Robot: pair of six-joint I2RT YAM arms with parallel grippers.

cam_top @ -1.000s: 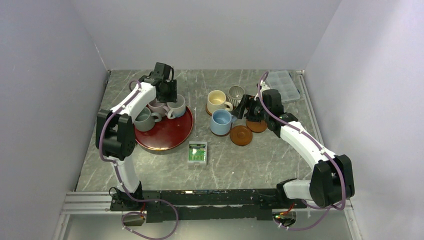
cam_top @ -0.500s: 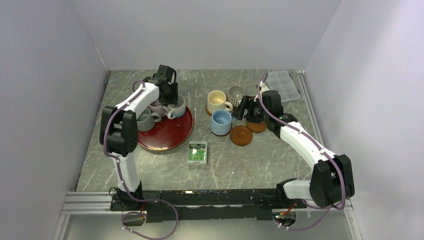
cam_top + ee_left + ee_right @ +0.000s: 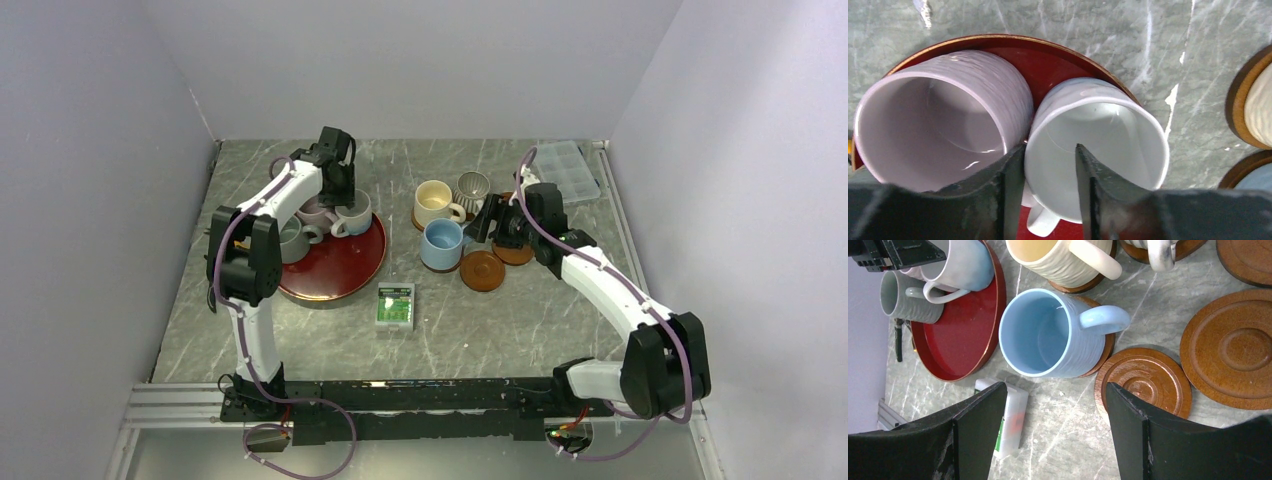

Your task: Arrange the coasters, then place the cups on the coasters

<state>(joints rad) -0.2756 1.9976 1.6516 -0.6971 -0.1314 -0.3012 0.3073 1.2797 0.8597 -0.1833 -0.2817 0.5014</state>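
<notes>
We see the left pincer (image 3: 1049,150) low over the red tray (image 3: 340,268), which sits toward the left edge of the desk (image 3: 300,330). Its jaws stand apart, astride the left wall of the white cup (image 3: 1108,130). One finger (image 3: 1010,195) is outside, between that cup and the mauve cup (image 3: 938,110). The other is inside the white cup with a gap to the wall, so nothing is clamped. The grey-green cup (image 3: 908,302) also stands on the tray, closer to the left edge.

Around the desk's middle, the blue cup (image 3: 1040,335), the cream cup (image 3: 1058,257) and the striped cup (image 3: 471,187) each stand on one of the coasters (image 3: 1102,354). Three more lie bare to their right; the nearest bare coaster (image 3: 1143,385) is just beside the blue cup's.

The right pincer (image 3: 1055,390) hangs above the blue cup, jaws wide apart and holding nothing.

A green packet (image 3: 395,306) lies nearer the near edge, and a clear box (image 3: 568,170) sits in the far right corner.
</notes>
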